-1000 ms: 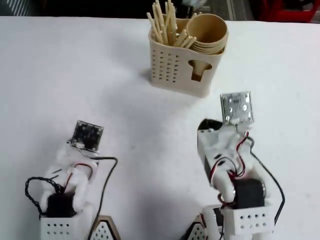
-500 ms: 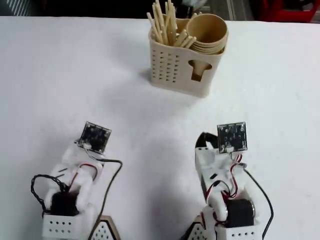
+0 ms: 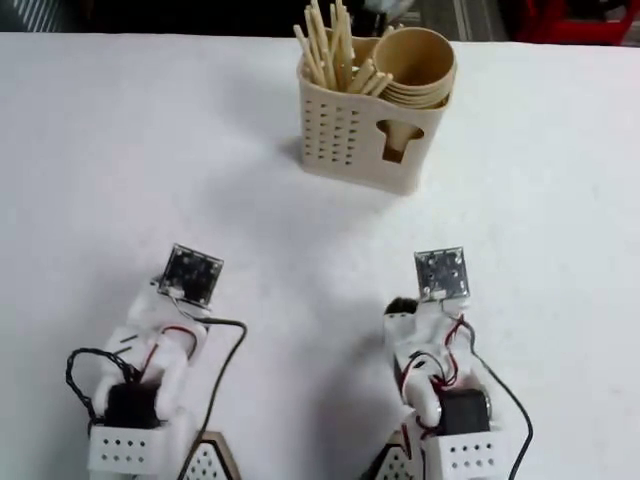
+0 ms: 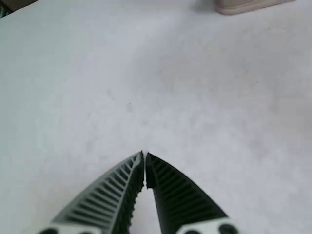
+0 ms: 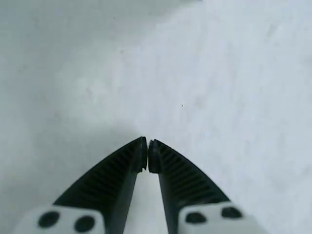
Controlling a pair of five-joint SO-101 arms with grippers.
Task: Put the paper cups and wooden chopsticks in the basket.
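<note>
The left gripper (image 4: 145, 161) and right gripper (image 5: 147, 148) are hanging closed, empty; cups (image 3: 418, 60) and chopsticks (image 3: 330, 45) are sitting inside the basket (image 3: 345, 135).

Basket (image 3: 345, 135): no lettering or number can be read on the perforated wall.
Paper cups (image 3: 420, 58): no print can be read.
Wooden chopsticks (image 3: 325, 45): no marking can be read.
Left arm board (image 3: 192, 272): any markings are too small to be read.
Right arm board (image 3: 441, 273): any markings are too small to be read.
Table (image 3: 150, 120): no label or sign can be read.
</note>
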